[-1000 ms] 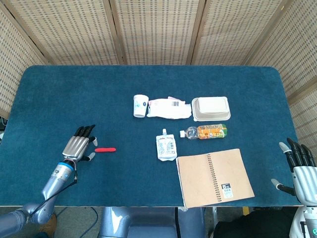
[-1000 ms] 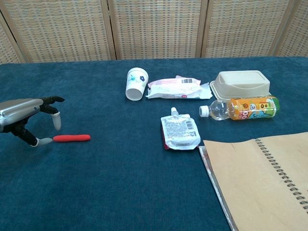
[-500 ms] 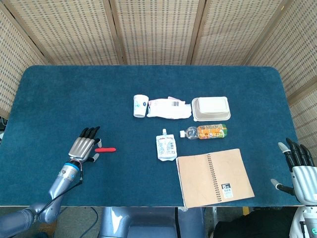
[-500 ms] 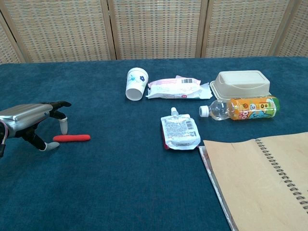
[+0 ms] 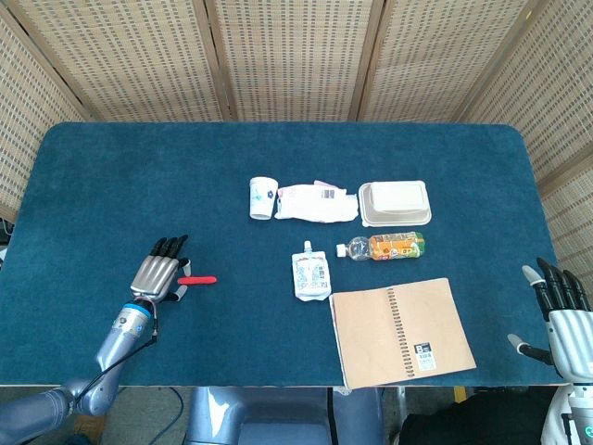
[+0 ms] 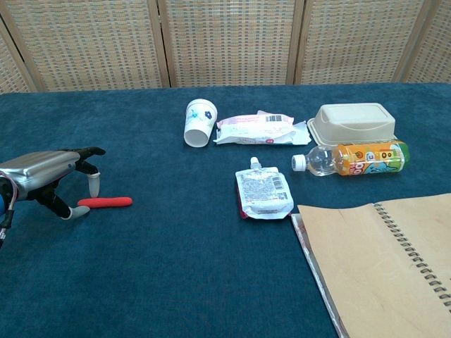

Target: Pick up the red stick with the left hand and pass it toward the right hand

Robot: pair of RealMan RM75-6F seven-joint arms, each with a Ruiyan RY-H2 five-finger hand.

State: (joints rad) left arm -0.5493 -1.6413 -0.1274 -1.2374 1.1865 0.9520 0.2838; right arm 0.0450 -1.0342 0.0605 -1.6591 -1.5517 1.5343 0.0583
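step: left hand (image 6: pixel 49 179) hovering at the red stick's (image 6: pixel 105 202) left end, fingers spread, gripping nothing.
next: closing fingers around stick, lifting off desk (image 5: pixel 111 176).
right hand (image 5: pixel 563 311): waiting open, far right.

Bare blue bench (image 5: pixel 139 176) is lying open around the left hand (image 5: pixel 159 275) from nine through one o'clock. At its three o'clock, past the red stick (image 5: pixel 196 279), a drink pouch (image 5: pixel 310 274), bottle (image 5: pixel 389 247) and spiral notebook (image 5: pixel 402 330) are blocking the way toward the right hand (image 5: pixel 563 313); the bench's near edge is staying open as far as the notebook.
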